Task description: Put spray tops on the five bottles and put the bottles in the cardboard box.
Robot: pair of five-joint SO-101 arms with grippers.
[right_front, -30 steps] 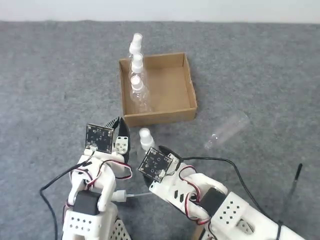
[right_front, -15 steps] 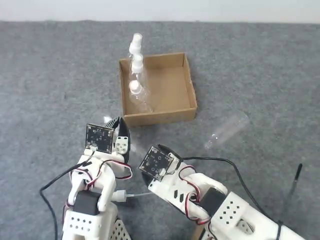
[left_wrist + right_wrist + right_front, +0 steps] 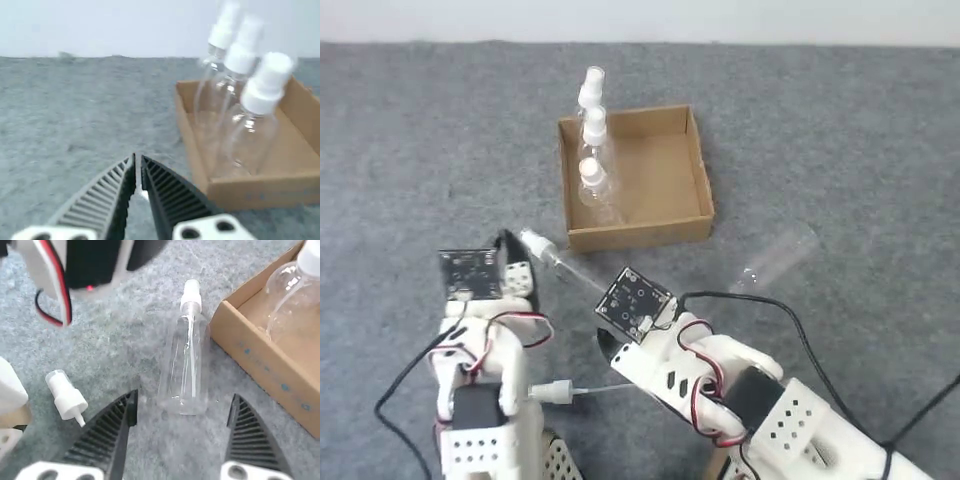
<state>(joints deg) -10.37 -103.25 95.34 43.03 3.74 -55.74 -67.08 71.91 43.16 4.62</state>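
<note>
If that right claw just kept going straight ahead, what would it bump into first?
Most likely the capped bottle lying on its side: it sits directly ahead of the open right gripper, with the cardboard box off to the right of it.

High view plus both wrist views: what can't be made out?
- High view: the lying bottle has its base hidden under the right arm's wrist camera.
- Left wrist view: the three boxed bottles are blurred, so top seating is unreadable.
- Right wrist view: the cardboard box is cut off by the edge.
</note>
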